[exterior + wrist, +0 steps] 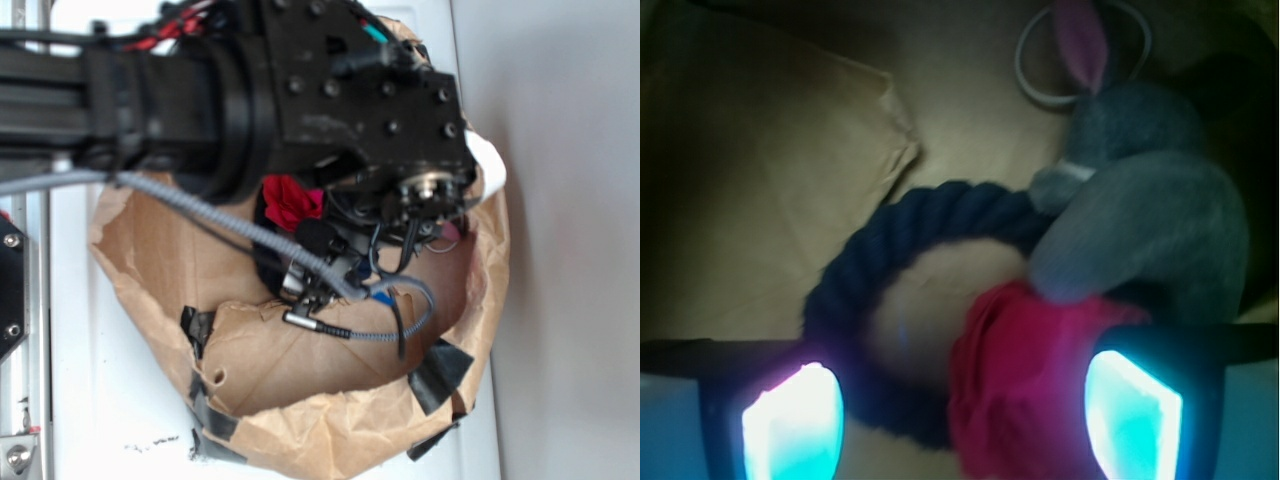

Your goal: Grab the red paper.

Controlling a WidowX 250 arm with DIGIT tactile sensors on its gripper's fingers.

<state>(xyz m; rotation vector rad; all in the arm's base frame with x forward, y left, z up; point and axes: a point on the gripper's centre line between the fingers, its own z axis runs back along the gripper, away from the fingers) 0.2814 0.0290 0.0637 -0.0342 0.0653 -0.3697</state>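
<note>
Light, soft and crushable by the look of it, the red paper (pixel 1030 385) lies at the navy rope ring's (pixel 875 290) four o'clock, between the gripper's (pixel 962 410) wide-spread fingers, best pinched across its crumpled middle.

one red paper (pixel 1025 375), one navy rope ring (pixel 855 290), one grey plush toy (pixel 1150 215), one brown paper bag (pixel 330 390)

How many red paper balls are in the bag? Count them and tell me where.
1. The red paper lies on the navy rope ring, beside the grey plush toy, in the brown paper bag. The arm may hide others.
</note>
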